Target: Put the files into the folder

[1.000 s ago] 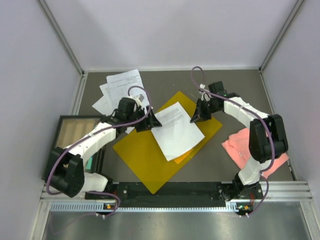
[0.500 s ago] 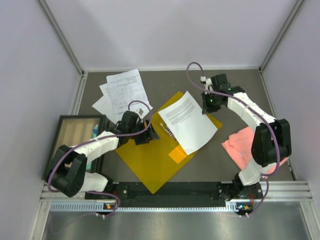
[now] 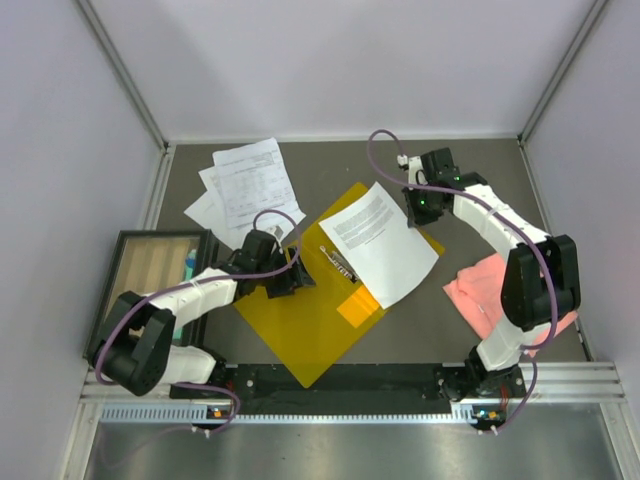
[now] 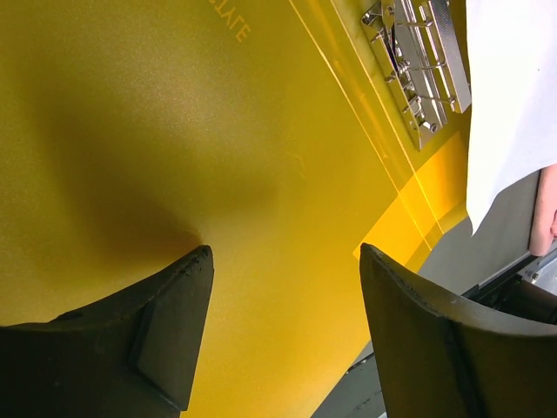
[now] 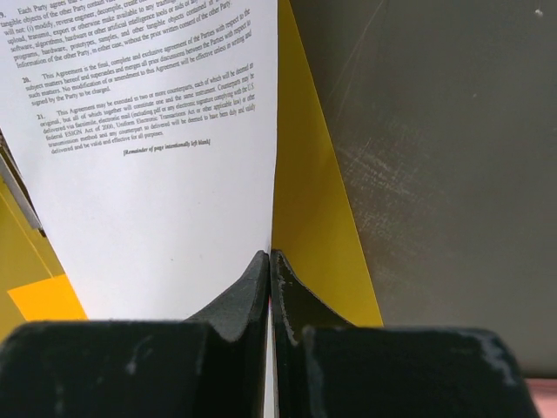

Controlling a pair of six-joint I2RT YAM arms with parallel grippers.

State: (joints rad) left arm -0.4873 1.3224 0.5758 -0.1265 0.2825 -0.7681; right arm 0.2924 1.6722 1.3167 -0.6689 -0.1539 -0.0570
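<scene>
Tabletop [image 3: 480, 170]: grey-brown, walled on the left, far and right sides.

Folder [image 3: 290, 320]: orange-yellow, lying open and flat at the centre of the tabletop, turned diagonally. One leaf reaches near-left, the other far-right.

Sheet [image 3: 385, 245]: one white printed page lying over the far-right leaf and covering most of it. A strip of yellow shows beyond its right edge in the right wrist view.

Loose sheets [image 3: 245, 185]: a fanned pile of white printed pages at the far left, on the tabletop just beyond the folder's far-left edge. They are outside the folder.

Box [image 3: 150, 262]: dark-rimmed, at the left wall, beside the left arm.

Pink cloth [image 3: 480, 290]: crumpled at the near right, off the folder, partly hidden under the right arm.

Right arm's fingers [image 5: 270, 266]: pressed together, pinching the sheet's right edge at the far-right side of the folder.

Left arm's fingers [image 3: 292, 280]: spread, holding nothing, over the bare near-left leaf. A shadow sits under them in the left wrist view. Cannot tell whether the tips touch the folder.

Metal clip [image 4: 418, 65]: silver, lying along the folder's fold, just left of the sheet's edge.

Orange patch [image 3: 357, 307]: small, brighter rectangle on the folder at the sheet's near corner.
</scene>
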